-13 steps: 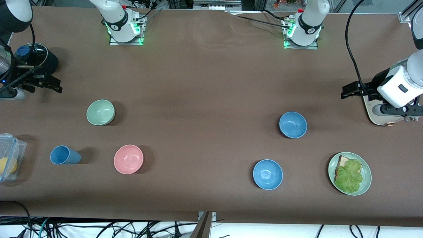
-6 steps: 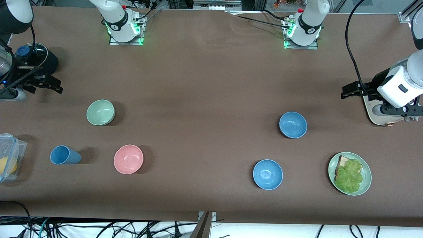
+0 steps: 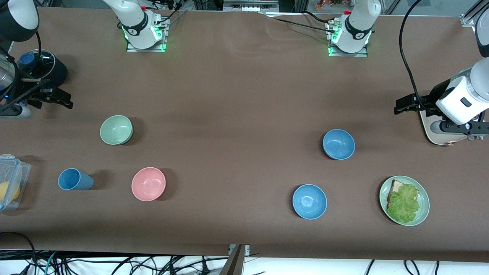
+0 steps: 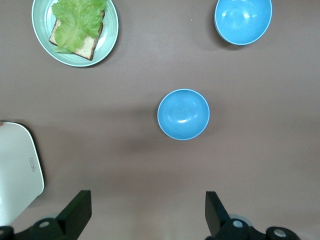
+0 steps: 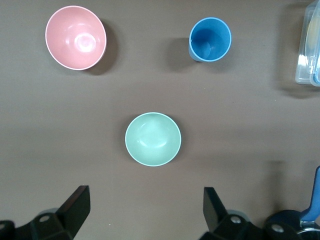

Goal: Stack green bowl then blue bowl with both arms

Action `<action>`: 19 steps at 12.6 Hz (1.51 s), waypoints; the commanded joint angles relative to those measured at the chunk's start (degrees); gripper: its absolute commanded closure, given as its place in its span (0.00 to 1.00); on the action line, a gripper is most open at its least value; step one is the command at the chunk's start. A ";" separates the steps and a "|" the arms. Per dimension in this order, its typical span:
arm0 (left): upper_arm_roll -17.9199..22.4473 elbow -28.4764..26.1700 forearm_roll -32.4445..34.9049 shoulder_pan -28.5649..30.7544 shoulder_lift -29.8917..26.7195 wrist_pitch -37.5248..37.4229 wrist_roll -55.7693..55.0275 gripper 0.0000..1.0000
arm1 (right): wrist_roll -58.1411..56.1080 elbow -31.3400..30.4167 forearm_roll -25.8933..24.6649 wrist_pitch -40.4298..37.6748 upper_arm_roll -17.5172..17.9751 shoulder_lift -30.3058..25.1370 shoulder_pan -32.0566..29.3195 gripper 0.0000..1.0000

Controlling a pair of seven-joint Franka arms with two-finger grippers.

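Note:
The green bowl (image 3: 116, 130) stands upright on the brown table toward the right arm's end; it also shows in the right wrist view (image 5: 152, 139). The duller blue bowl (image 3: 338, 144) stands toward the left arm's end and sits mid-frame in the left wrist view (image 4: 183, 114). My right gripper (image 3: 57, 97) hangs open and empty in the air, off to the side of the green bowl; its jaws (image 5: 145, 199) are wide apart. My left gripper (image 3: 405, 104) hangs open and empty, off to the side of the blue bowl, jaws (image 4: 146, 200) wide apart.
A brighter, glossier blue bowl (image 3: 309, 201) and a pale green plate (image 3: 424, 198) with bread and lettuce lie nearer the front camera. A pink bowl (image 3: 148, 183), a blue cup (image 3: 74, 179) and a clear box (image 3: 11, 181) lie nearer than the green bowl. A white board (image 3: 433, 131) lies under the left arm.
The right arm has shifted very slightly. The left arm and all the bowls have not moved.

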 commanded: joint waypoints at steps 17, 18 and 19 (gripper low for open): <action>0.09 2.03 0.41 -0.19 1.07 -0.92 0.99 0.00 | -3.05 -13.94 0.48 25.31 -1.03 22.48 -5.69 0.00; 0.09 2.03 0.41 -0.19 1.07 -0.92 1.08 0.00 | -5.15 -14.65 0.48 25.49 -1.03 22.75 -5.86 0.01; 0.09 2.03 0.41 -0.19 1.07 -1.01 1.17 0.00 | -5.69 -14.92 0.56 25.49 -0.94 22.84 -6.21 0.12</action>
